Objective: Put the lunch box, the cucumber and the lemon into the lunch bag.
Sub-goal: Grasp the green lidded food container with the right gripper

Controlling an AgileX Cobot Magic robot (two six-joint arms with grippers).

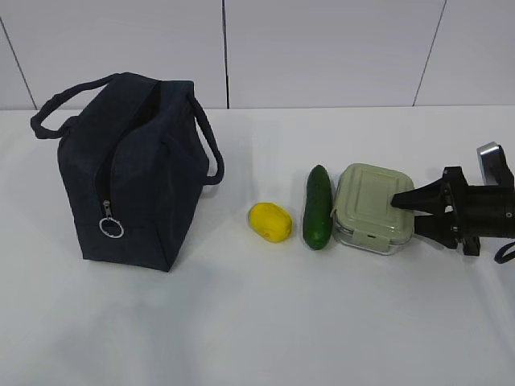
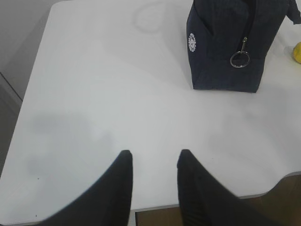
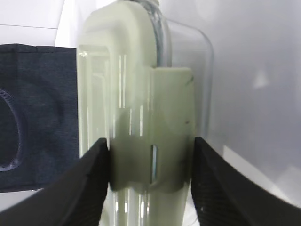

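Lunch box (image 1: 373, 208) sits at the right end of the row on the worktop (image 1: 257, 322), just beside the cucumber (image 1: 318, 207), with the lemon (image 1: 269, 221) next and the lunch bag (image 1: 133, 173) well apart on the left. Right end effector (image 1: 405, 211) comes in from the right, fingers straddling the box's near edge at the lid clip, apparently gripping it. Left end effector (image 2: 154, 162) hovers open, holding nothing, so the right arm is plainly nearer.
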